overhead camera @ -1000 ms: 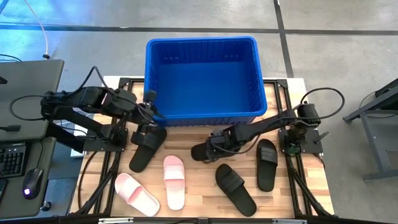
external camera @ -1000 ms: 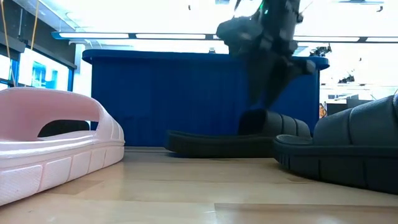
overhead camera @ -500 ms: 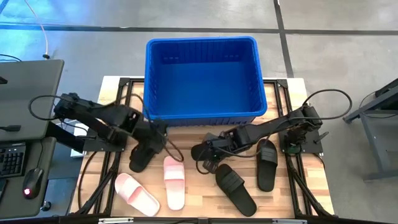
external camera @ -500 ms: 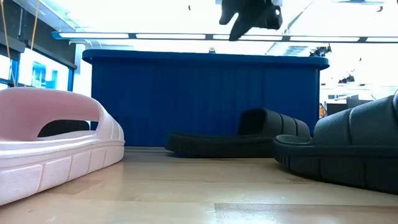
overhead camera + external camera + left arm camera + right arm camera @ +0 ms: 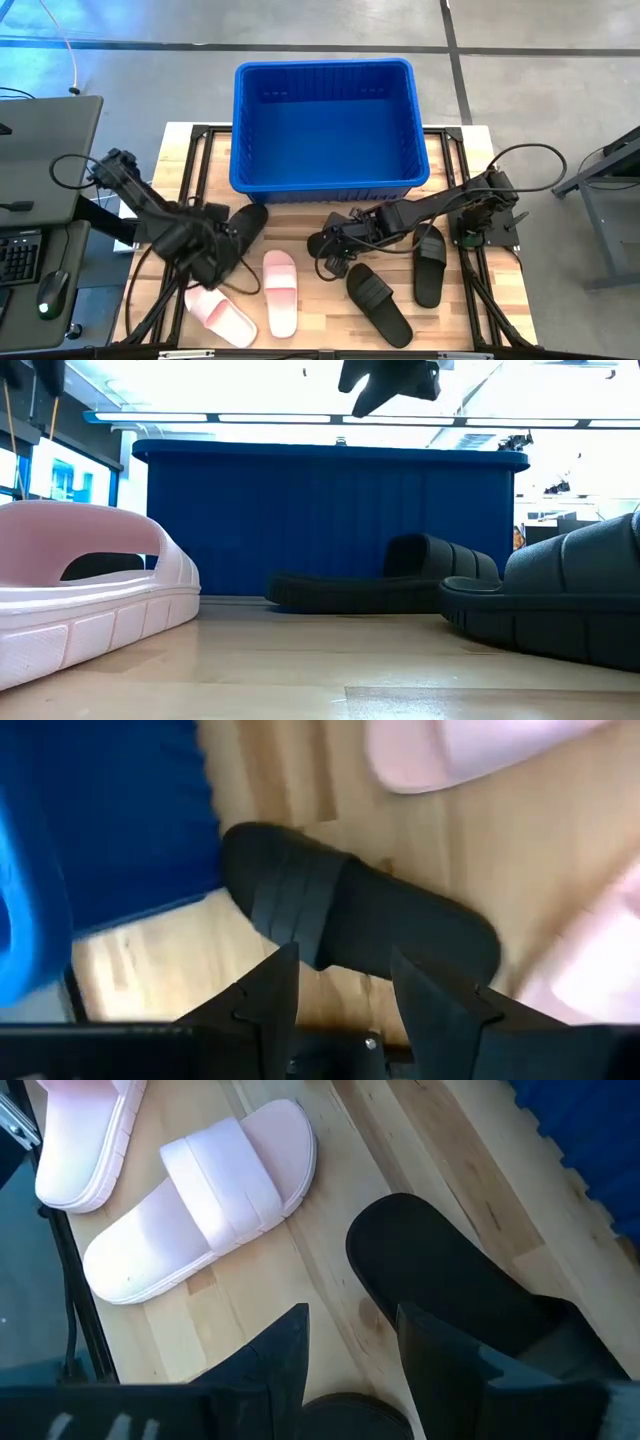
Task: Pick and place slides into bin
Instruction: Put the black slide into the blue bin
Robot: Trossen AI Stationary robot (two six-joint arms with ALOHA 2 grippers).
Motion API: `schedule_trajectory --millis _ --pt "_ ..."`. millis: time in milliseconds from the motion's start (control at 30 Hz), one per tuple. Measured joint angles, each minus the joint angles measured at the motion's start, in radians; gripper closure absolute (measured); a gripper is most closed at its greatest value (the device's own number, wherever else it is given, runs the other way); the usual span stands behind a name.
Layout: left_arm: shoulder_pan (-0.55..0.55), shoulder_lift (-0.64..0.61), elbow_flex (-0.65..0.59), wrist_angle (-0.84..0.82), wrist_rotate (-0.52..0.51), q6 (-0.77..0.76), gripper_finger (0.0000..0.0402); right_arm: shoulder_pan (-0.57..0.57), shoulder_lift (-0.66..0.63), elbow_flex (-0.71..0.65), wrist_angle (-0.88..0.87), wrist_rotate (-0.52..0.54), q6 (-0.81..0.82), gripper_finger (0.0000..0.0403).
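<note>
- Slides lie loose on the bench [image 5: 470, 160], none in the bin [image 5: 322, 125] that I can see; by my reading the step in hand is reaching for a first pick.
- Black slide [image 5: 350, 910] just ahead of the left gripper [image 5: 345, 985] fingers: matte, moulded, with one wide ribbed strap and a rounded toe pointing toward the bin wall.
- Left gripper fingers stand apart, clamped on nothing; next they must drop astride that strap or sole edge and close.
- Right gripper [image 5: 355, 1350] hovers above another black slide [image 5: 450, 1295], whose smooth sole fills the space just past its fingers; these too are apart and empty.
- Two pink slides [image 5: 205, 1200] lie beyond the right fingers, soft-looking foam with side grooves, one beside the other.
- Two more black slides [image 5: 378, 303] rest on the near side of the right arm, one with its toe close to the fingers.
- Bin: bright blue, rigid ribbed plastic, rectangular and deep, at the bench's far edge; any lift must clear its rim.
- Bench top is pale wooden planks.
</note>
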Motion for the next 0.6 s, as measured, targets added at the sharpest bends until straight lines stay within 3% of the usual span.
schedule_trajectory --millis 233,433,600 --pt "-0.052 0.006 -0.286 0.161 -0.083 -0.234 0.0252 -0.001 0.000 -0.001 0.001 0.001 -0.030 0.0258" --pt "-0.052 0.006 -0.475 0.363 -0.109 -0.240 0.0252 -0.003 -0.001 -0.001 0.001 0.001 -0.030 0.0258" --pt "-0.052 0.006 -0.577 0.438 -0.149 -0.293 0.0252 -0.003 -0.001 -0.001 0.002 0.027 -0.024 0.0258"
